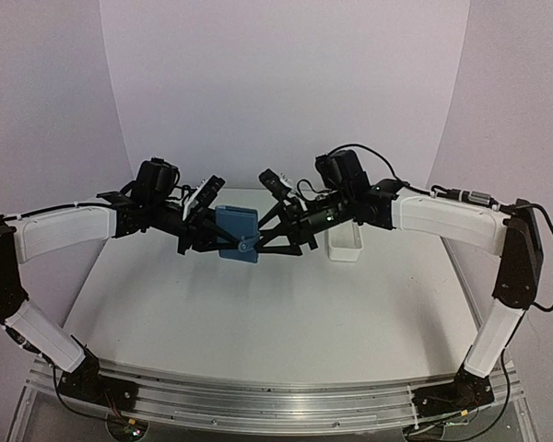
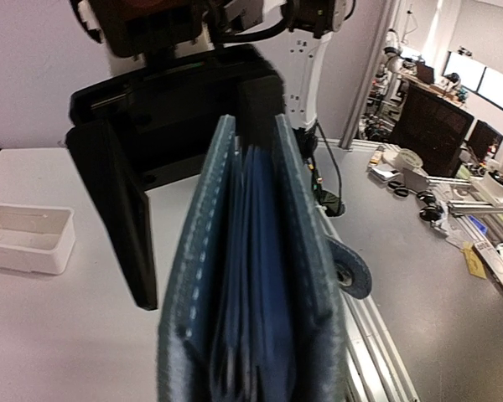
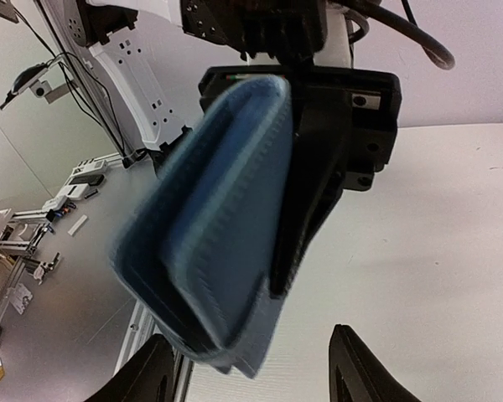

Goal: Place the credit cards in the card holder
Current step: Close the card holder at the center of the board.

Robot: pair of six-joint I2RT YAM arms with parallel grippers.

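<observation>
– Top external count?
– One card holder above the table centre, one white tray at its 3 o'clock, two arms reaching inward.
– Grippers?
– Left gripper clamps it; right gripper gapes, possibly straddling it.

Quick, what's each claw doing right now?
Left claw: shut on the holder.
Right claw: open, gripping nothing.

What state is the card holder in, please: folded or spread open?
Folded, slightly ajar: in the left wrist view the card holder shows both covers close together, pages between.
</observation>
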